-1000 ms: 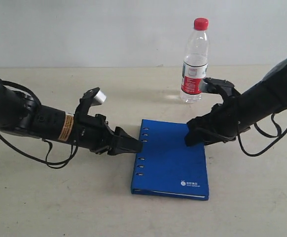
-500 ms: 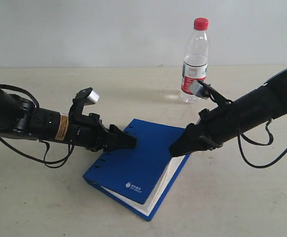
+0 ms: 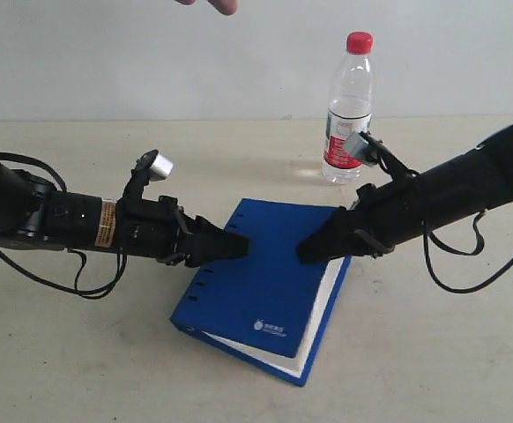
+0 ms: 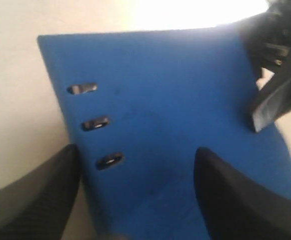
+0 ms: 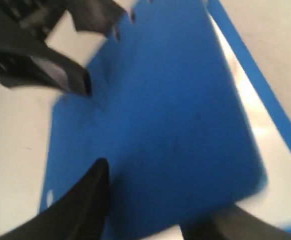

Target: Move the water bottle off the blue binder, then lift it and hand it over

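Note:
The blue binder [image 3: 265, 282] is held askew between both arms, its far side raised and white pages showing on its right edge. My left gripper [image 3: 239, 247] is open at the spine edge; in its wrist view [image 4: 135, 152] one finger sits off the spine by the slot holes and the other over the cover [image 4: 160, 100]. My right gripper [image 3: 305, 251] is open at the opposite edge; in its wrist view [image 5: 155, 195] one finger lies on the cover [image 5: 175, 125], the other by the pages. The water bottle [image 3: 348, 110] stands upright on the table behind, apart from the binder.
A person's fingertips [image 3: 217, 5] show at the top edge, above the left arm. The right arm's cables hang below the arm. The opposite gripper appears in each wrist view: the right gripper [image 4: 280, 95] and the left gripper [image 5: 50, 65].
The binder went from lying flat to tilted and turned, then shifted right. The right gripper moved in over its cover. Fingertips came into view at the top.

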`<state>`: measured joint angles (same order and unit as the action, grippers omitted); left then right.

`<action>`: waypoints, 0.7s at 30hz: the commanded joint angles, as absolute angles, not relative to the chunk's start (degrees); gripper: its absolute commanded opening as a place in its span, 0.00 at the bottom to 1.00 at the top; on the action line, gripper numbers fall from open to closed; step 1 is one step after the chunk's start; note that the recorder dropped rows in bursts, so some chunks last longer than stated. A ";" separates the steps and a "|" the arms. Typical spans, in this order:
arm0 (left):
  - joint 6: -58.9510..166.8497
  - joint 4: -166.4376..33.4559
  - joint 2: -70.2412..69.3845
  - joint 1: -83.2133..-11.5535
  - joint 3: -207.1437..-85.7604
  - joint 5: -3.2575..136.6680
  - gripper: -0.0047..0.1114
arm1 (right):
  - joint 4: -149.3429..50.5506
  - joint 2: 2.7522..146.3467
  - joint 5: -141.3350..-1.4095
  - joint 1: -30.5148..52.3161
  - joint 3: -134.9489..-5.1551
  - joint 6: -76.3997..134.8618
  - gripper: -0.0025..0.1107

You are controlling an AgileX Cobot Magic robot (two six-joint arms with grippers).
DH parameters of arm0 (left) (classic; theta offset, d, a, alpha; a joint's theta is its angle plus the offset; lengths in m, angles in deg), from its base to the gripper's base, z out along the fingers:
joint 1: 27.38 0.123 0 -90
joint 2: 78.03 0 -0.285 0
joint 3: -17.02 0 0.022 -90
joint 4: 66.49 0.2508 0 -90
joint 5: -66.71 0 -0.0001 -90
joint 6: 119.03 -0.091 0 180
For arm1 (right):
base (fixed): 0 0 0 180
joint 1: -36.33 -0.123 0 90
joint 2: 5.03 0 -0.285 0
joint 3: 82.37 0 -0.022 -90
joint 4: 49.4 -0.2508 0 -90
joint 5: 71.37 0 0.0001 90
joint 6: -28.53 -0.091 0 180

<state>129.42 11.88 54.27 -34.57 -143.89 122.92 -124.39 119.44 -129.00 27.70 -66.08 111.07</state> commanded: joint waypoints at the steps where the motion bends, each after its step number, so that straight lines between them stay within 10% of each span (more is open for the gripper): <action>1: 128.14 16.42 53.82 -36.72 -143.80 136.67 0.56 | -131.54 119.31 -135.64 26.51 -66.54 114.61 0.36; 9: 128.14 17.07 53.82 -34.27 -143.80 136.67 0.56 | -131.55 119.31 -134.38 26.51 -66.54 114.79 0.33; 14: 128.14 17.06 53.82 -31.62 -143.80 136.67 0.56 | -129.58 119.31 -134.26 26.51 -66.54 115.00 0.02; 21: 125.75 17.06 55.44 -28.23 -143.70 136.67 0.56 | -127.48 119.31 -140.18 26.51 -66.54 121.62 0.02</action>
<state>127.39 17.47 54.62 -29.29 -143.75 135.34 -127.66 119.33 -134.57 26.58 -66.28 117.90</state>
